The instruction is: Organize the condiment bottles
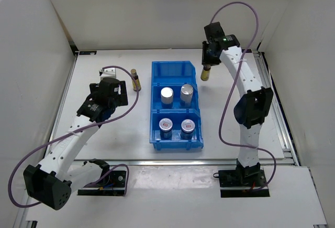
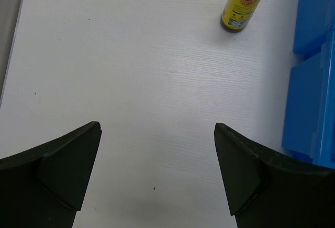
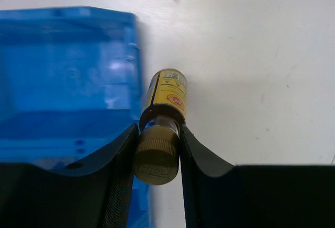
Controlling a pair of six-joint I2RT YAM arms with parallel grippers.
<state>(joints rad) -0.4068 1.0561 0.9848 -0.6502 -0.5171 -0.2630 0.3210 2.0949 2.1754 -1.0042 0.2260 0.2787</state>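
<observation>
The blue bin holds two white shakers in its middle compartment and two squat jars in the lowest. At upper right, just beside the bin, the right claw pinches one amber bottle by its capped neck. The left claw gapes wide, gripping nothing. The second amber bottle stands left of the bin.

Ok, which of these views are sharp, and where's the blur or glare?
Top view: sharp, evenly lit, faint shadows, a sheen on the shaker lids. Left wrist: table and left bottle crisp, left pincer dark, little detail. Right wrist: bin blurred with pale glare, held bottle clearer at the label, soft at the cap.
</observation>
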